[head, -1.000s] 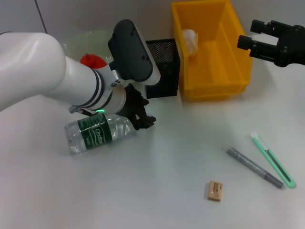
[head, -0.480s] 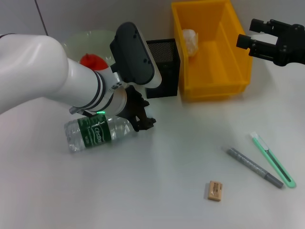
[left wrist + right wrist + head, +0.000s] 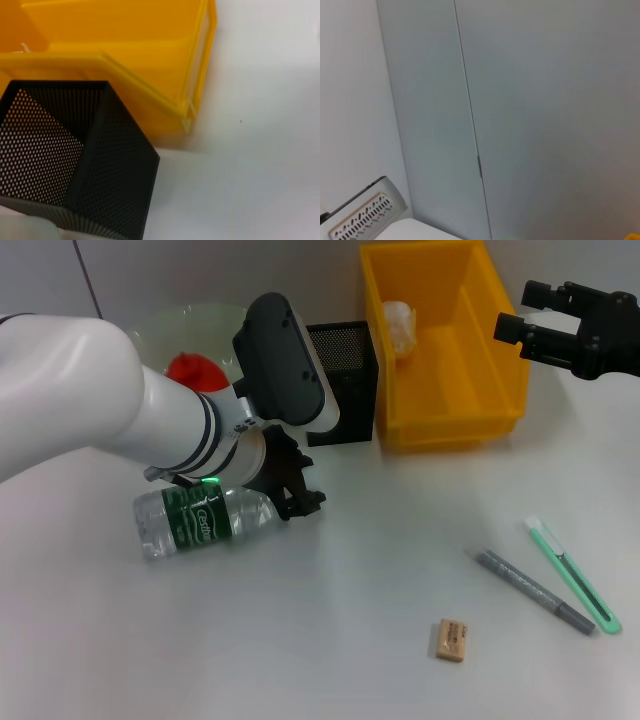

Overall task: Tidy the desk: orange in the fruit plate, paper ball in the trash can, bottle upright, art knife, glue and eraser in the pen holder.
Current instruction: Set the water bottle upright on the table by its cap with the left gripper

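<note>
One bottle [image 3: 198,521]: lies flat at eight o'clock from the pen holder [image 3: 345,380]. Clear thin plastic, probably light, slick, dentable; best gripped mid-label. Left gripper [image 3: 296,498] clasps its cap end. Right gripper [image 3: 530,312], parked, spread.

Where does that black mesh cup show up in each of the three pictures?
Head view: the pen holder stands at the back, partly hidden by the left arm.
Left wrist view: the pen holder fills the lower left corner.
Right wrist view: not in it.
Shared landmark: the trash can right beside it.
</note>
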Controlling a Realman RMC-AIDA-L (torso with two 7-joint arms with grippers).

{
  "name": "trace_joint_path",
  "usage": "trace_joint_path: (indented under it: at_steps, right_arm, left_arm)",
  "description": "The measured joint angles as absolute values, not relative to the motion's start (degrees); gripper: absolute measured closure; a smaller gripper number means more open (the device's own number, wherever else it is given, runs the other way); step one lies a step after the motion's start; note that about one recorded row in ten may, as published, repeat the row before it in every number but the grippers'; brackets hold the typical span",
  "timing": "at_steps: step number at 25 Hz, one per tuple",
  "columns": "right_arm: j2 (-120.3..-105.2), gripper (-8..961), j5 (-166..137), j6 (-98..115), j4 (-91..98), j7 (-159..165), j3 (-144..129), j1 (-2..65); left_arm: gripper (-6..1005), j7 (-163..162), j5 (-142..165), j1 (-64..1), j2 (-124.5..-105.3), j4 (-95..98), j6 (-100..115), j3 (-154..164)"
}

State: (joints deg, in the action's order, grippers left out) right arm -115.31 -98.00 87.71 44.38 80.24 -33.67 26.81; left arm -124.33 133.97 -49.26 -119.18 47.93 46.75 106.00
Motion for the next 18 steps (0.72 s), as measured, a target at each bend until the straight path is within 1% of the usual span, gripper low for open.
trace_joint_path:
  at_steps: [11,18]
  right_arm:
    - [-115.32,247,-98.0,87.71,44.38,80.24,-33.66,26.47]
    - [-115.32,247,-97.94,87.91,44.38,80.24,-33.41,26.29]
  left_arm:
    - [568,-124.2,134.08,-47.34,-119.08,53.4,48.88,105.93]
    - [568,-124.96,137.49,-44.7,-119.0,59.9,49.93,105.16]
